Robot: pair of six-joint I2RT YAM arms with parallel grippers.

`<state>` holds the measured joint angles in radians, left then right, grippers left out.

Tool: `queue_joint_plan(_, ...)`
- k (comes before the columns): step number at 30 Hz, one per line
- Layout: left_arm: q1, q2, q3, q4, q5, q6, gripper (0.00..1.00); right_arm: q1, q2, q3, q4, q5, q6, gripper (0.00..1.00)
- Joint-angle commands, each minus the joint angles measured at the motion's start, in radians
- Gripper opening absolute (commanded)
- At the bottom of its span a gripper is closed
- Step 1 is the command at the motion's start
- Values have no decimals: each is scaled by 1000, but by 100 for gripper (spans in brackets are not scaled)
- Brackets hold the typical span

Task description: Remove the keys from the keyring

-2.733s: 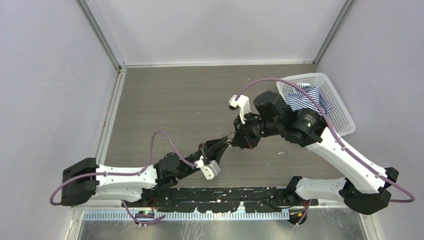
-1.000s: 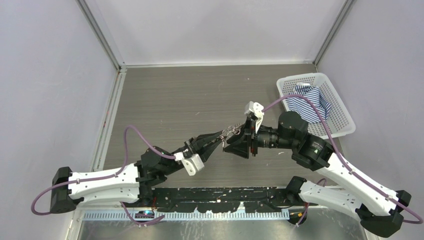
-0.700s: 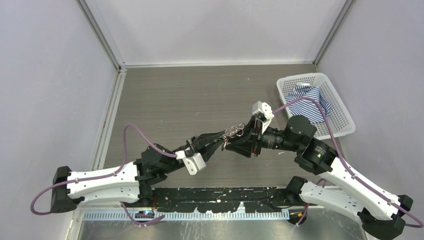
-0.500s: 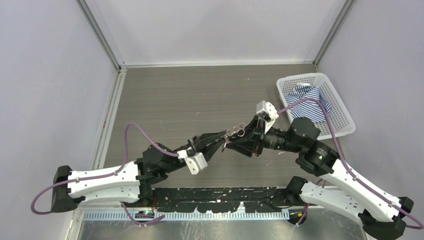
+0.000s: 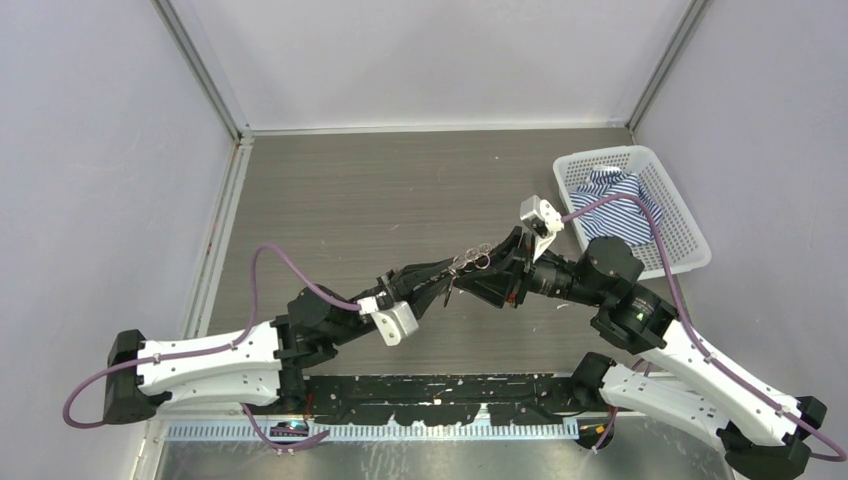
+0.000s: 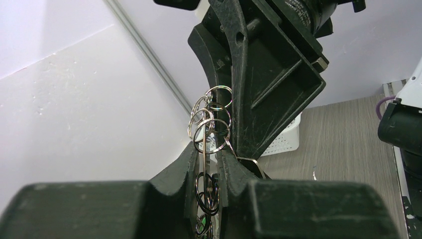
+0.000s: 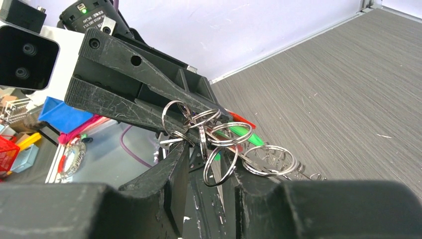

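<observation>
Mid-frame, the left tool [image 6: 206, 154] pinches the keyring [image 6: 205, 142], seemingly to steady it. The right tool [image 7: 206, 167] straddles its rings beside the keys [image 7: 244, 133]; its grip cannot be told.

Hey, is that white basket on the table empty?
No, a striped cloth lies bunched up inside the basket.

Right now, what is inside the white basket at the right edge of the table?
A crumpled blue-and-white striped cloth lies in the white basket. Whatever may be beneath the cloth is covered, so I cannot tell if anything else is in there.
</observation>
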<state>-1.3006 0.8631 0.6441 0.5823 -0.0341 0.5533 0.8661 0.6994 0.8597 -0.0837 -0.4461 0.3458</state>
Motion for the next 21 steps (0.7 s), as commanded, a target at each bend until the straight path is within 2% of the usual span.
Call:
queue_joint_plan(1, -2, 10, 56, 23, -19, 3, 0, 0, -22, 6, 140, 1, 37, 33)
queue_joint_plan(15, -2, 39, 78, -30, -89, 6, 0, 0, -27, -9, 183, -46, 110, 24)
queue_joint_plan(21, -1, 54, 87, -29, -118, 23, 0, 0, -38, -36, 227, -57, 159, 24)
